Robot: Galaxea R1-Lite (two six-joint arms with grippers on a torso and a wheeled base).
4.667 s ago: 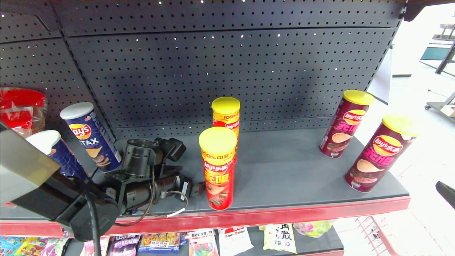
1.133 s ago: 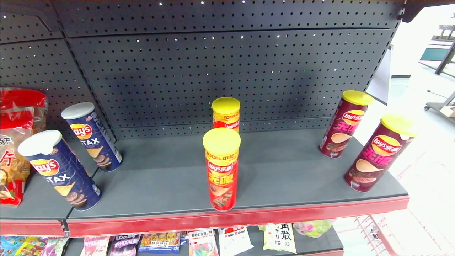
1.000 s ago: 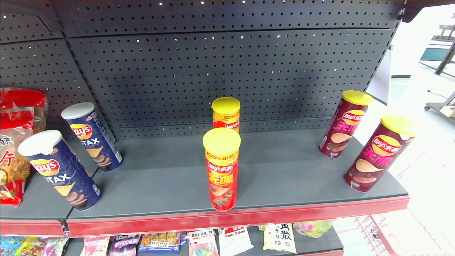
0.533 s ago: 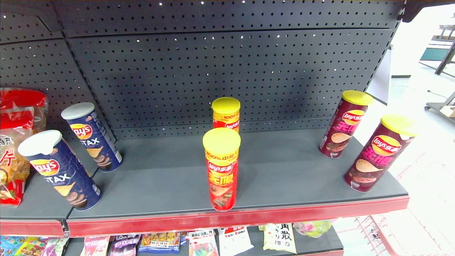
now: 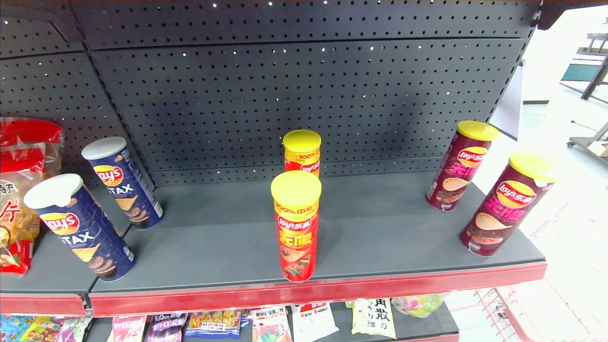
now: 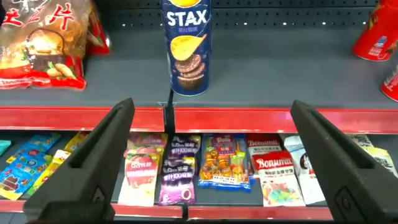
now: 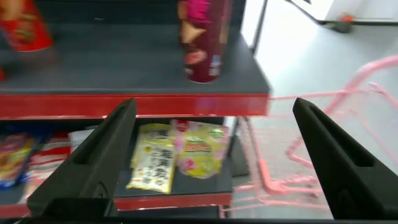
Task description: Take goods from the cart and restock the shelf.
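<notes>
In front of the shelf (image 5: 380,228), your left gripper (image 6: 205,162) and right gripper (image 7: 205,162) are both spread and empty. Looks like you're between loads, so head to the cart (image 7: 367,74) and grab a can.

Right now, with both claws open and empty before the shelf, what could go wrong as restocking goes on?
1. The front red can stands close to the red lip of the shelf; an arm reaching past it might knock it off.
2. The front maroon can stands near the shelf's open right end; a nudge could tip it over the side.
</notes>
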